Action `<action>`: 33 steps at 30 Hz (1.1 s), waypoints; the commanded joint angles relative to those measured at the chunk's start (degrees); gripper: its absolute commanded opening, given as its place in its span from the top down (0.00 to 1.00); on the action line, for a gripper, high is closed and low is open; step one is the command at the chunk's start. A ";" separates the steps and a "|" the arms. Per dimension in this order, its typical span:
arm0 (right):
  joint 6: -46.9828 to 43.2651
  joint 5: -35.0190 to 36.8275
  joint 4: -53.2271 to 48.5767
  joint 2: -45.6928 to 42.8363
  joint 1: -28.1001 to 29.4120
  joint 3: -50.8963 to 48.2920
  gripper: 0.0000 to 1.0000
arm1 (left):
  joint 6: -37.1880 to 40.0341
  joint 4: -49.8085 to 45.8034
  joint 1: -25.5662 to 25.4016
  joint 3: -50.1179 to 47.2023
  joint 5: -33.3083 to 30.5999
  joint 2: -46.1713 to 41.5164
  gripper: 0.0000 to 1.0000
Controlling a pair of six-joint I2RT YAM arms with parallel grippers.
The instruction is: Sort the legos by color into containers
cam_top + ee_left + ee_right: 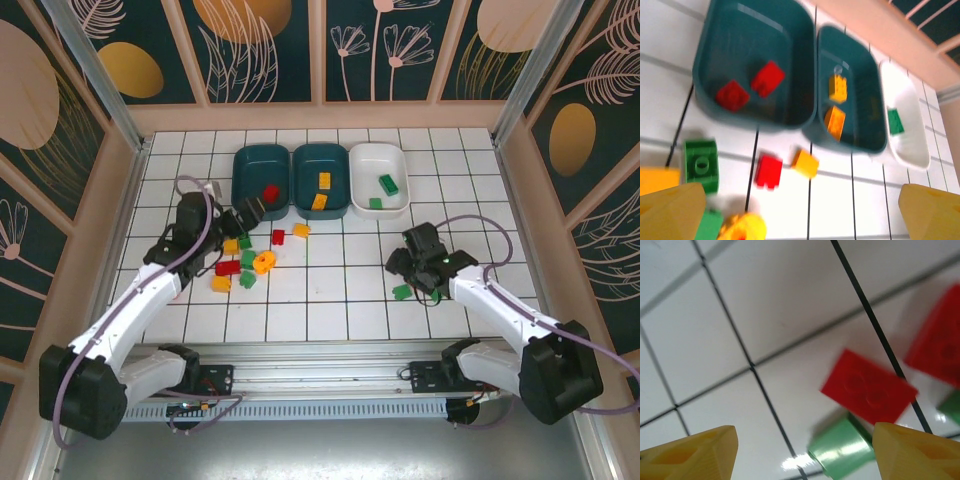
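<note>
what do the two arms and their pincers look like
The left arm and right arm are white tubular links with black joints and black bases. A pale purple cable loops along each. The left pincer and right pincer have black bodies and wedge-shaped yellow-orange fingers.

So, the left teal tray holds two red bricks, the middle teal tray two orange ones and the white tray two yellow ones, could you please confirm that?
Not quite: the white tray holds two green bricks, not yellow ones, as the top external view shows. The rest stands.
</note>
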 commanded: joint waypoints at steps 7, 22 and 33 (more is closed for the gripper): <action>14.99 -5.72 -2.17 -2.06 1.75 -6.43 0.26 | -0.43 1.79 0.03 -6.12 7.00 -6.74 0.02; 14.94 -3.06 2.21 9.14 1.98 -5.69 0.40 | 0.44 1.12 -0.05 -7.42 10.96 -8.69 0.02; 11.41 -5.27 7.74 13.20 2.39 -4.35 0.61 | -0.40 1.46 -0.02 -8.48 10.39 -7.54 0.02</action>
